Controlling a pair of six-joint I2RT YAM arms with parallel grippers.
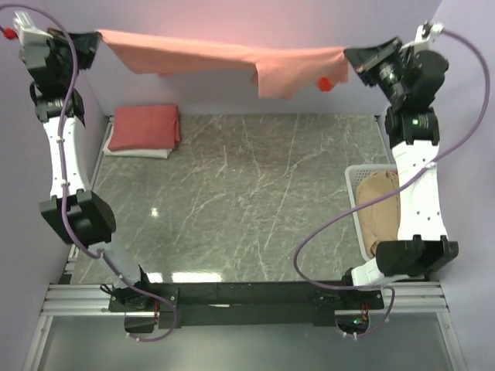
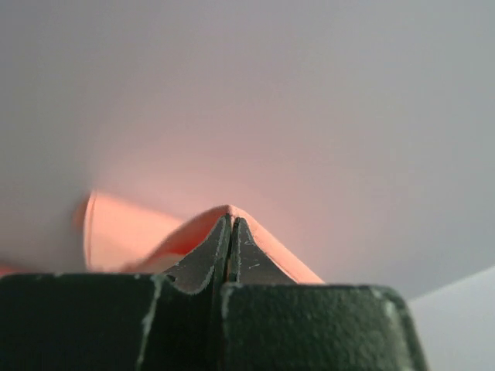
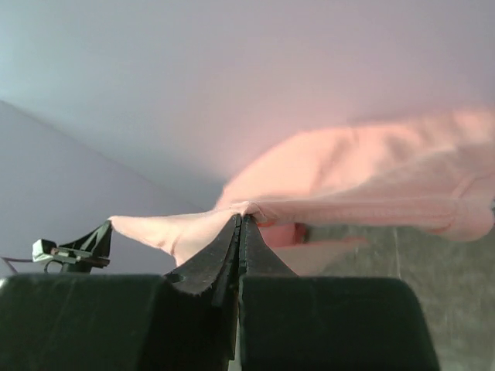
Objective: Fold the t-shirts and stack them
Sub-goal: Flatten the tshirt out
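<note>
A salmon-pink cotton t-shirt (image 1: 216, 54) is held stretched in the air along the far side of the scene, in front of the pale lilac back wall (image 1: 232, 15), with 1 end pinched by each arm. The left gripper (image 1: 97, 37) is seen at the far left, its 2 black fingers pressed fully together on a corner of the cloth; in the left wrist view the gripper (image 2: 230, 222) is closed tight, and the pink fabric (image 2: 116, 232) is draped over and around the fingertips. The right gripper (image 1: 348, 54) is seen at the far right, likewise clamped shut on the opposite edge; in the right wrist view the gripper (image 3: 241, 222) is closed on a fold of the shirt (image 3: 371, 178), which runs away to the right. Between the 2 grippers the shirt sags slightly, and a loose flap hangs down near the right end. On the dark grey marble-patterned table (image 1: 247, 201), at the far left, a folded red t-shirt (image 1: 145, 126) is laid on top of a folded white t-shirt (image 1: 143, 153), of which only the near edge is shown. At the right edge of the table, a tan-beige t-shirt (image 1: 380, 205) is bunched inside a white plastic lattice basket (image 1: 354, 178), partly hidden by the right arm.
</note>
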